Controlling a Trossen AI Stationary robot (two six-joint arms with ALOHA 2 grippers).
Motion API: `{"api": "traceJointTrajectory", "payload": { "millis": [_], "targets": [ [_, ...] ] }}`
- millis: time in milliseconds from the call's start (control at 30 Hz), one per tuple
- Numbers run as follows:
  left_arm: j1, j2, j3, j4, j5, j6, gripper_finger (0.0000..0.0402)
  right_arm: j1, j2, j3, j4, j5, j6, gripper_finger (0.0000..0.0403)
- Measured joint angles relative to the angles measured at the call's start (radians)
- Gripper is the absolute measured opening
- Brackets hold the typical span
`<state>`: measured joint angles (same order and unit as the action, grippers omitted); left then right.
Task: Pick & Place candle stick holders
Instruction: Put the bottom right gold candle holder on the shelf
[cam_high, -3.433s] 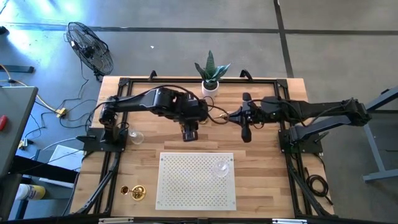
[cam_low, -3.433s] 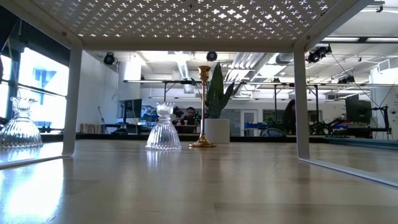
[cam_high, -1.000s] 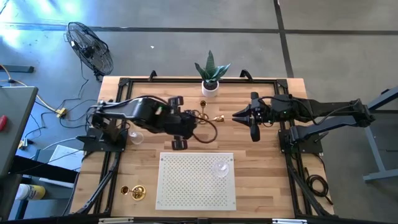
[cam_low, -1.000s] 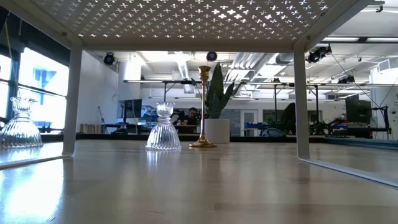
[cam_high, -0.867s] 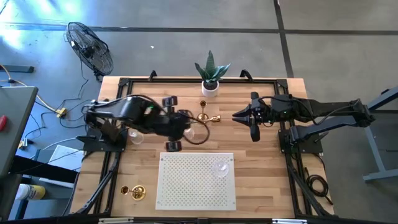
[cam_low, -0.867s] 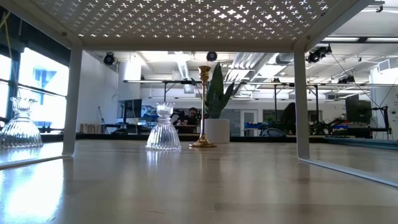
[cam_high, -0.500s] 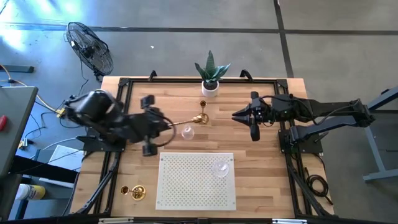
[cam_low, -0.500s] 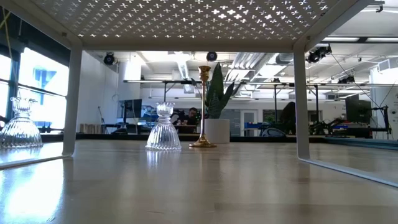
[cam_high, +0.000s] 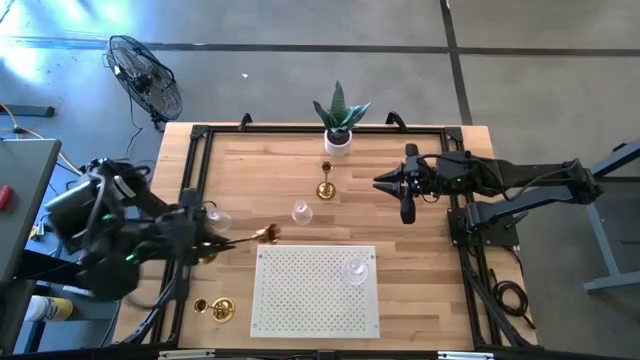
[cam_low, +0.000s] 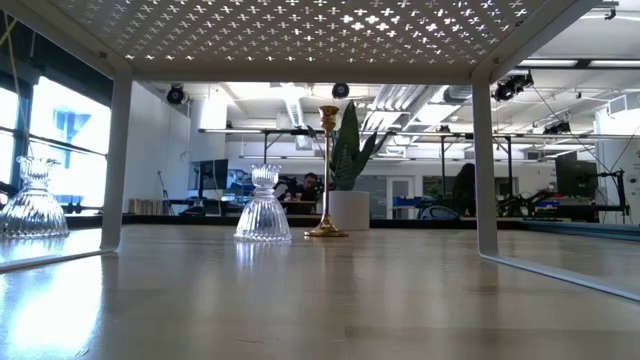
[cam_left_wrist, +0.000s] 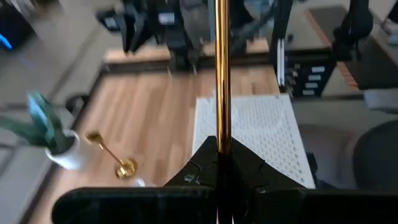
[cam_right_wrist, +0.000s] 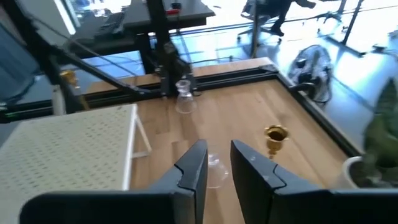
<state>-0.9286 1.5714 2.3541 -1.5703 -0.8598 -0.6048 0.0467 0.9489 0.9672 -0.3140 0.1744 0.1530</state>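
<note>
Left gripper (cam_high: 225, 243) just swung back toward 8 o'clock, jaws clamped on a gold candlestick (cam_high: 262, 236) beside the white rack (cam_high: 318, 290). Right gripper (cam_high: 382, 183) waits at 2 o'clock, jaws slightly apart, empty.

glossy brass holder (cam_left_wrist: 222, 74), matt wooden table (cam_high: 430, 290)

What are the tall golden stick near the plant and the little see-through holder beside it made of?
The golden holder looks like polished metal, perhaps brass: it is shiny yellow and its thin stem and flared foot catch bright glints. The clear holder looks like moulded glass, though clear plastic cannot be ruled out: you can see through it, and its ribbed skirt sparkles.
</note>
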Motion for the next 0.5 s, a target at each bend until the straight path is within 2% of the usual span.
{"api": "traceJointTrajectory", "payload": {
  "millis": [100,233,400,500],
  "targets": [
    [-0.069,-0.01,-0.034,0.001,-0.106,0.017,0.0004,0.0,0.0,0.0,0.0,0.05,0.005,0.0064],
    [-0.132,-0.058,-0.153,0.001,-0.149,-0.064,0.0004,0.0,0.0,0.0,-0.021,0.164,0.071,0.0062],
    [-0.21,-0.179,-0.408,0.0,-0.246,-0.25,0.0004,0.0,0.0,0.0,-0.076,0.275,0.082,0.006],
    [-0.244,-0.265,-0.583,0.0,-0.317,-0.357,0.0004,0.0,0.0,0.0,-0.081,0.294,0.096,0.006]
  ]
}}
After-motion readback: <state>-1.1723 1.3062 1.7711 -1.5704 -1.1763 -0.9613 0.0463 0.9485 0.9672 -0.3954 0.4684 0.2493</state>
